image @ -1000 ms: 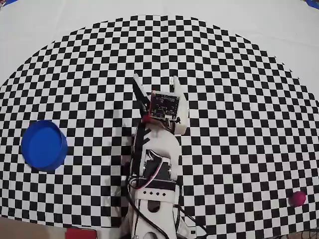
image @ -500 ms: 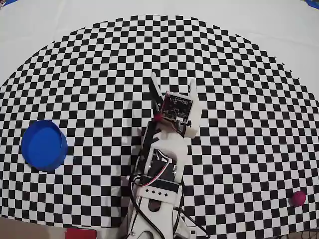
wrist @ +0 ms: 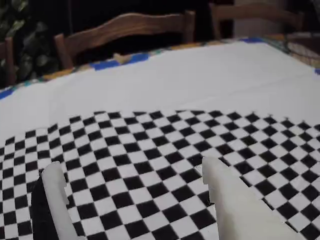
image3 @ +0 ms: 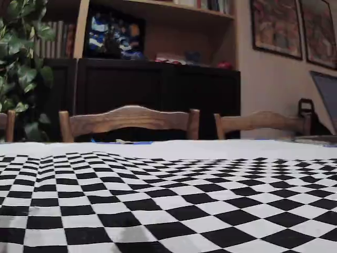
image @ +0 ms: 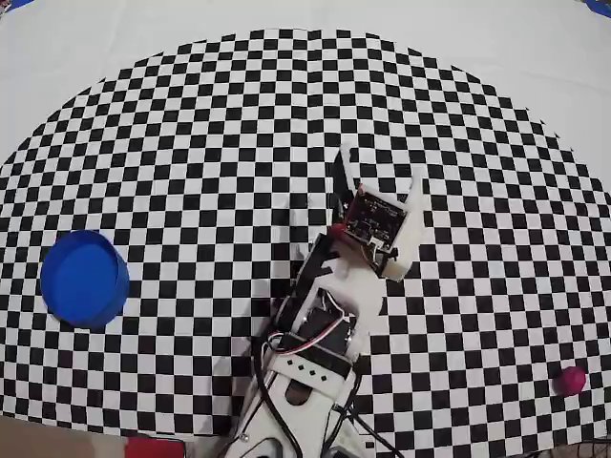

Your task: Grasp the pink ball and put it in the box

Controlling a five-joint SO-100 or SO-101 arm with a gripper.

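Overhead view looks straight down; wrist and low fixed views both face across the checkered mat (image3: 158,211) toward chairs (image3: 129,124).

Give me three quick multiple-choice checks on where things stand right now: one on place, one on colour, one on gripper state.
1. In the overhead view, where is the pink ball?
A. lower right
B. inside the box
C. top centre

2. What colour is the box?
A. green
B. blue
C. yellow

3. How is the gripper?
A. shut on the ball
B. shut, empty
C. open, empty

Answers: 1 A, the ball lies at the mat's lower right edge. 2 B, the round container at the left is bright blue. 3 C, the wrist view shows fingers apart with only checkered mat between.
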